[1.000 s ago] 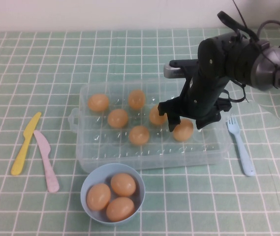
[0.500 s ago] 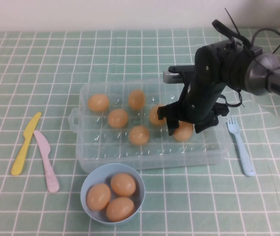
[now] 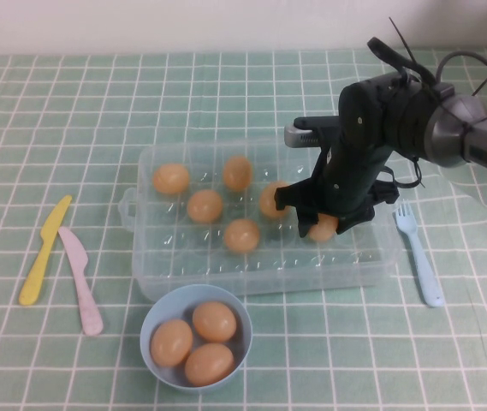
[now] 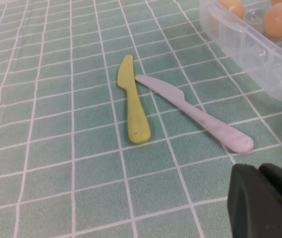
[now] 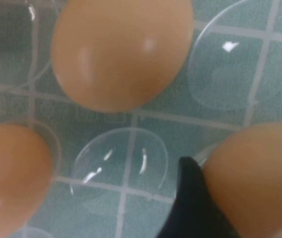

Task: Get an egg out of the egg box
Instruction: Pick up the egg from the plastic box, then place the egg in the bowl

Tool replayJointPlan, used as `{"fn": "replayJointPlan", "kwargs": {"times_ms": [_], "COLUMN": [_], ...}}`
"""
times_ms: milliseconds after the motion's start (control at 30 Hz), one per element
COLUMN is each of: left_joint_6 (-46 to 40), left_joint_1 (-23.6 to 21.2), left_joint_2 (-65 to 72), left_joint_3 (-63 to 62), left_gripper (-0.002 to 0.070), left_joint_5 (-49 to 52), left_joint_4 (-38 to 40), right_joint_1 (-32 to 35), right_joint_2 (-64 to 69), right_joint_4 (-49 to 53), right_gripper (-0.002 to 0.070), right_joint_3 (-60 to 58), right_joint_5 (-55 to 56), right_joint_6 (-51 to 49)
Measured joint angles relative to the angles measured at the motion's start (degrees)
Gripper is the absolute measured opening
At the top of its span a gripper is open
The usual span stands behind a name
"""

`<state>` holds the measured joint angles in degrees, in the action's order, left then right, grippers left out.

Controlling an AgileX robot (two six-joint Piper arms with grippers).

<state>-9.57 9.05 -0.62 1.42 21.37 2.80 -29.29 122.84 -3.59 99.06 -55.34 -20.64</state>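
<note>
The clear plastic egg box point(image 3: 260, 282) stands mid-table with several tan-orange eggs in it. My right gripper point(image 3: 323, 224) is lowered into the box's right part, jaws open and straddling one egg point(image 3: 323, 228). In the right wrist view that egg point(image 5: 259, 178) fills the lower corner with one black finger point(image 5: 193, 208) right against its side; the other finger is out of view. Two more eggs point(image 5: 121, 49) lie beyond on the dimpled floor. My left gripper point(image 4: 267, 198) is shut and empty, well above the cloth at the near left, away from the box.
A light-blue bowl point(image 3: 146, 330) with three eggs stands just in front of the box. A yellow knife point(image 3: 44, 250) and a pink knife point(image 3: 80, 279) lie to its left, a pale blue fork point(image 3: 420, 253) to its right. A green checked cloth covers the table.
My right gripper has come down lower over the right-hand egg, so its fingers now reach beside it and hide more of it. The left arm has not moved.
</note>
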Motion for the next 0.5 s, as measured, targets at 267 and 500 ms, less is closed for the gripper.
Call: {"fn": "replayJointPlan", "kwargs": {"times_ms": [267, 500], "left_joint_6": [0.0, 0.0], "left_joint_1": [0.0, 0.0], "left_joint_2": [0.0, 0.0], "left_joint_3": [0.0, 0.0], "left_gripper": [-0.0004, -0.0004], "left_joint_5": [0.0, 0.0], "left_joint_4": [0.0, 0.0], "right_joint_1": [-0.8, -6.5], "right_joint_2": [-8.5, -12.6], "right_joint_4": [-0.5, -5.8], "right_gripper": [0.0376, 0.0376], "right_joint_3": [0.0, 0.2], "right_joint_5": [-4.7, -14.1], "right_joint_6": [6.6, 14.9]}}
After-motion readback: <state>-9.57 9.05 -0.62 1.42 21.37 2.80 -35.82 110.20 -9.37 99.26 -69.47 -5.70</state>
